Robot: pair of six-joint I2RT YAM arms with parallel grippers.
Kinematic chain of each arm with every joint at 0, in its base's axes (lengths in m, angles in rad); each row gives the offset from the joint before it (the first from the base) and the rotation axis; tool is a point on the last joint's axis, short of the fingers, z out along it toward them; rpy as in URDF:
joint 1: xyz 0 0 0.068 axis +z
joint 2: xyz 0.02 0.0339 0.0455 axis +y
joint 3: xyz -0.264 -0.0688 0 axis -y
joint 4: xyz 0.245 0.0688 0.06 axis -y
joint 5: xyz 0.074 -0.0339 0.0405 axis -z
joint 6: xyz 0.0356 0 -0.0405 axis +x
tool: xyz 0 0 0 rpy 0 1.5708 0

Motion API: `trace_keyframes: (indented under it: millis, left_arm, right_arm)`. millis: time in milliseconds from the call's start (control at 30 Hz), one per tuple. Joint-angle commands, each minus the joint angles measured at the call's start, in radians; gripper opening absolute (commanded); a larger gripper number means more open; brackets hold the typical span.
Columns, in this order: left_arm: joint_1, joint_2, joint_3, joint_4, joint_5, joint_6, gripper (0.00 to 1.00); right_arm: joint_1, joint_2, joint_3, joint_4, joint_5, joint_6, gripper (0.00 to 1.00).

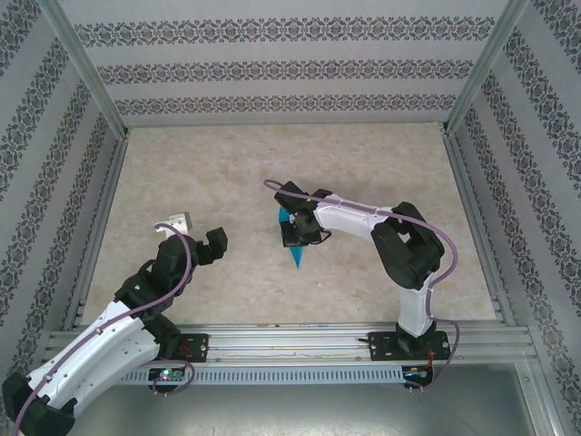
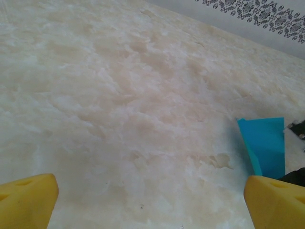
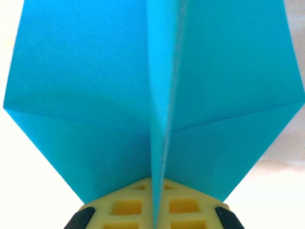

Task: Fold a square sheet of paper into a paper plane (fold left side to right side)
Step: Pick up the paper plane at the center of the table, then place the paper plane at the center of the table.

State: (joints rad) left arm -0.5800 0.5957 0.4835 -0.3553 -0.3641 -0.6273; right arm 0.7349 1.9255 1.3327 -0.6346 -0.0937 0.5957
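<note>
My right gripper [image 1: 292, 232] is shut on the blue paper [image 1: 295, 255] near the middle of the surface [image 1: 227, 173]. In the right wrist view, the yellow fingers [image 3: 126, 207] pinch the middle fold of the paper [image 3: 95, 71]. That fold stands up like a thin ridge that runs right into the jaws. A flat wing spreads out on each side of it, and each wing has a slanted crease. From above, the paper looks slim and pointed, and its sharp tip points back toward the arm bases. I cannot tell if the tip rests on the surface or hangs just over it. My left gripper [image 1: 195, 234] is open and holds nothing. It sits off to the left, well apart from the paper. In its own view, the two yellow fingertips [image 2: 28, 195] are far apart at the bottom corners, and the paper [image 2: 264, 143] peeks in at the right side. I think we are late in the job. The sheet already has the shape of a plane, and I am pinching the middle fold to make it sharp. For the next move I would let go slowly, so the thin paper does not stick to the pads or slide away. The left gripper could come in and press one wing down to hold the paper. The risk is that the fold springs open or a wing gets bent.
</note>
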Motion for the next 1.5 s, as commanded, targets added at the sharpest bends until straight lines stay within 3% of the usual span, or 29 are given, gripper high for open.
trace_keyframes:
  millis: [0,367,733,1133,1467]
  left_arm:
    - [0.019,-0.013,-0.005,-0.039,-0.011,0.029,1.0]
    - [0.019,-0.028,-0.005,-0.05,-0.001,0.032,1.0]
    - [0.023,-0.027,-0.022,0.022,0.081,0.068,1.0]
    - [0.024,-0.027,-0.037,0.161,0.261,0.157,1.0]
    - [0.025,-0.025,-0.039,0.167,0.264,0.157,1.0]
  right_arm:
    - [-0.022,-0.048,0.073,-0.067,0.06,-0.032,0.02]
    - [-0.146,0.131,0.369,-0.286,0.183,-0.134,0.02]
    - [-0.219,0.356,0.653,-0.412,0.157,-0.146,0.01]
    - [-0.23,0.469,0.76,-0.442,0.144,-0.137,0.01]
    - [-0.233,0.491,0.767,-0.448,0.141,-0.134,0.03]
